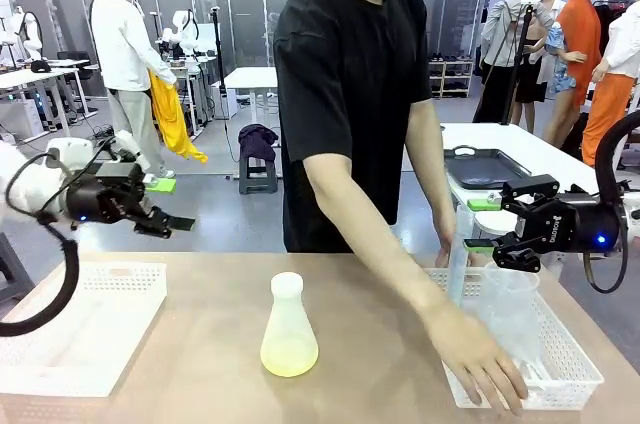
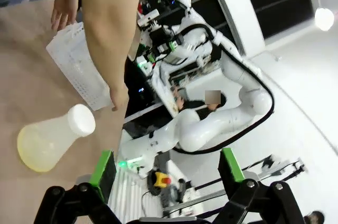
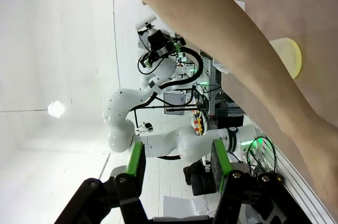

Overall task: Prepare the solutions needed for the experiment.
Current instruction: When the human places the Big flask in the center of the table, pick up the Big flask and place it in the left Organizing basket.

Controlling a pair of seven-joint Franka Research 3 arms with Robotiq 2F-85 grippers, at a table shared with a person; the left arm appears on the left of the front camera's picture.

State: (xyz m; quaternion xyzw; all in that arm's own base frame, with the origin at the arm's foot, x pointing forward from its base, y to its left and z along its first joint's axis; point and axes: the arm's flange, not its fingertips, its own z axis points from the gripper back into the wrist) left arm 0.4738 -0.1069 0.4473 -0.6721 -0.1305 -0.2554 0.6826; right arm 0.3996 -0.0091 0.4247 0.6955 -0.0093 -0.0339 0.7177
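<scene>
flask (image 1: 289, 329) centre | person's arm (image 1: 385, 244) across R basket (image 1: 578, 356) | open tbl (image 1: 205, 344) btwn flask & L basket (image 1: 90, 334)

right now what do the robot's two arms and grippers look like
The left arm and right arm are white and rounded, each with a looping black cable. The left gripper and right gripper are black and two-fingered, with green pads. The right one's body bears white lettering and a small blue light.
</scene>
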